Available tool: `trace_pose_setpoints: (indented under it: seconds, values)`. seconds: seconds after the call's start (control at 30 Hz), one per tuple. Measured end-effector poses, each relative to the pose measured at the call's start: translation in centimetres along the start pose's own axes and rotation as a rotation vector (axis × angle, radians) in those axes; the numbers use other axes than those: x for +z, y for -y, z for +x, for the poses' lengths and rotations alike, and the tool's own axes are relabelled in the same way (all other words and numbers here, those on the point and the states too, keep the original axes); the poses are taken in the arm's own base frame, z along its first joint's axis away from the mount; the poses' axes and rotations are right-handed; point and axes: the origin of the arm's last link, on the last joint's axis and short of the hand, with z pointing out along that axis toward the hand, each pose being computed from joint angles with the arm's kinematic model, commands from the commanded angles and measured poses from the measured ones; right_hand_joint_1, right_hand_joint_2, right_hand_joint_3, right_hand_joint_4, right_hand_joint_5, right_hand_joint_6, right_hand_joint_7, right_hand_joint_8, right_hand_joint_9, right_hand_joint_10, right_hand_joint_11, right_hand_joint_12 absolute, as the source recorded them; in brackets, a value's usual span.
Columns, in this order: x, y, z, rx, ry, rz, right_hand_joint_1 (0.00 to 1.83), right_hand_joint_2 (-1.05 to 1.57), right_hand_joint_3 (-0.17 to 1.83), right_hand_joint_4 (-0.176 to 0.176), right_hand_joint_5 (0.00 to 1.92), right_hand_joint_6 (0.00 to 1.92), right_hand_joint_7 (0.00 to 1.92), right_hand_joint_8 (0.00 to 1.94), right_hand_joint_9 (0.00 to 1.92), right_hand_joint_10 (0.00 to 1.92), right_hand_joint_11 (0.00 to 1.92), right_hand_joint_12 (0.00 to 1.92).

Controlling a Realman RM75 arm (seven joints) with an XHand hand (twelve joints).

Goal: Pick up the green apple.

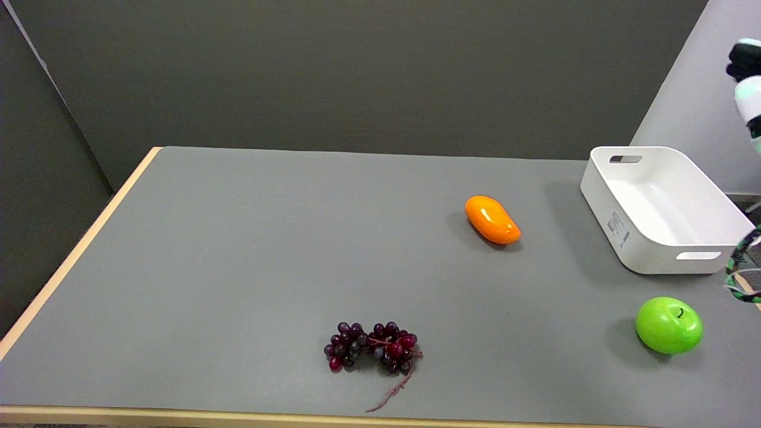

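A grey table with a pale wooden edge is seen from above its near side, and the white bin at its far right serves as the landmark. Nearest the camera, well to the left of the bin and close to the table's front edge, a bunch of dark purple grapes is laid flat, with a thin reddish stem trailing toward the edge. The green apple is set on the table just in front of the bin, apart from it, with its stem dimple turned upward; nothing is touching it. A green-and-black braided cable is seen at the right border, beside the bin's near corner. Farther back, an orange mango-shaped fruit lies to the left of the bin, apart from it. The bin itself is upright and open-topped, with slot handles in its end walls. Above and beyond the bin, at the right border, part of the right hand is caught, held in the air; whether its fingers are spread or curled cannot be told.
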Motion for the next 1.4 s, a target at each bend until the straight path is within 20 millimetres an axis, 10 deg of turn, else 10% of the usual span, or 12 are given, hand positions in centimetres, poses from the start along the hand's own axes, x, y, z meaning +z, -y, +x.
trace_pose_setpoints:
  seconds: [0.6, 1.4]
  values:
    - [-5.5, 0.8, 2.6, -0.504, -0.093, -0.017, 0.55, 0.73, 0.87, -0.075, 0.44, 0.89, 0.52, 0.67, 0.38, 1.08, 0.12, 1.37]
    - [-15.4, -1.0, 0.2, -0.614, -0.052, -0.125, 0.56, 0.72, 0.87, -0.067, 0.44, 0.91, 0.52, 0.67, 0.39, 1.09, 0.16, 1.41]
